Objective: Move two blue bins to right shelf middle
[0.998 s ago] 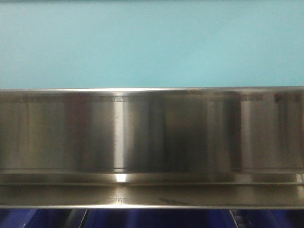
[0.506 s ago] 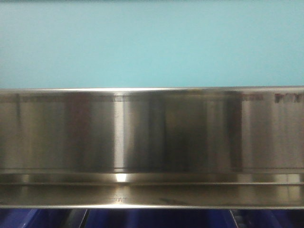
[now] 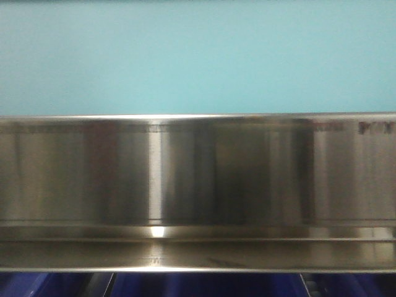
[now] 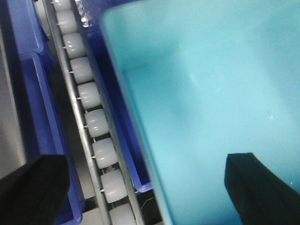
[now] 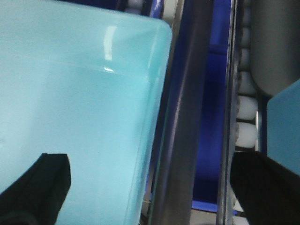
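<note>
Only reflections on the brushed steel shelf rail [image 3: 198,185] have drifted; the pale turquoise plastic bin [image 3: 198,55] stays at 12 o'clock above it. Left tool [image 4: 143,164] and right tool [image 5: 147,161] gape wide astride its rims, so progress looks stalled.

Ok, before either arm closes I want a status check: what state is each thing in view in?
left gripper: open, clamping nothing.
right gripper: open, clamping nothing.
light blue bin: upright, inside empty as far as it shows.
dark blue bins: beside the roller track, contents hidden.
roller track: uncovered between the bins.
</note>
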